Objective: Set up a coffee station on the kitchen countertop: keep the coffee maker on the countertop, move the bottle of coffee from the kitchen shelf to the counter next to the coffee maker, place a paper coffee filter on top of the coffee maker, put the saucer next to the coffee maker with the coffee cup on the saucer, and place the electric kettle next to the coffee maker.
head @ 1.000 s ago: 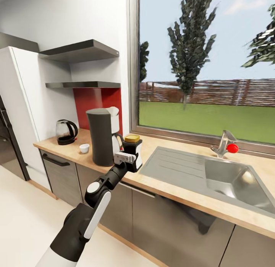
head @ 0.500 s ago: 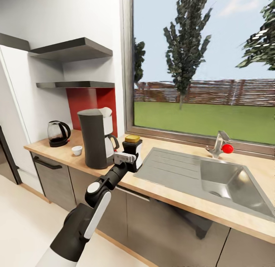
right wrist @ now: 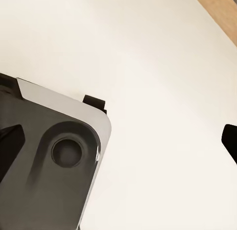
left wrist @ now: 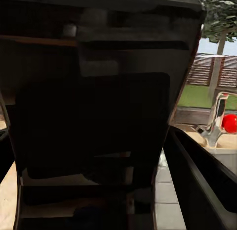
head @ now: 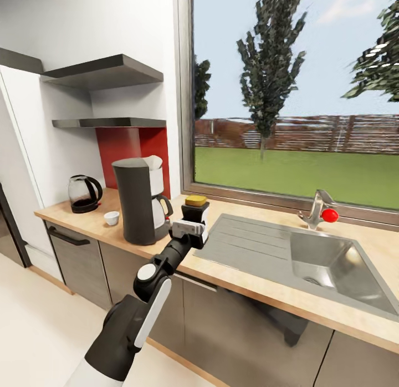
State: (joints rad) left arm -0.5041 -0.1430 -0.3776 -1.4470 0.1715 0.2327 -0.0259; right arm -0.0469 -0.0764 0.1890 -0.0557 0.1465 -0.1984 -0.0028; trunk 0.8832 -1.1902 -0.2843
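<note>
The dark-grey coffee maker (head: 137, 201) stands on the light wood kitchen countertop (head: 249, 276). Just right of it, my left gripper (head: 190, 229) is shut on the bottle of coffee (head: 195, 209), a dark bottle with a yellow cap held upright over the counter's front part. In the left wrist view the bottle (left wrist: 94, 126) is a dark mass between the fingers. The coffee cup (head: 112, 218) and the electric kettle (head: 84, 193) stand left of the coffee maker. The saucer is out of view. A white piece rises behind the drum's top; I cannot tell if it is the paper coffee filter. My right gripper (right wrist: 118, 146) hangs open over the pale floor.
A steel sink (head: 327, 262) with a drainboard and a red-knobbed tap (head: 321, 210) lies right of the bottle. Two dark wall shelves (head: 111, 71) hang above the kettle. Glossy grey cabinets run below the counter. A big window backs the sink.
The whole view first shifted as the camera moved. Since then my left arm has moved slightly right, carrying the bottle a little away from the coffee maker.
</note>
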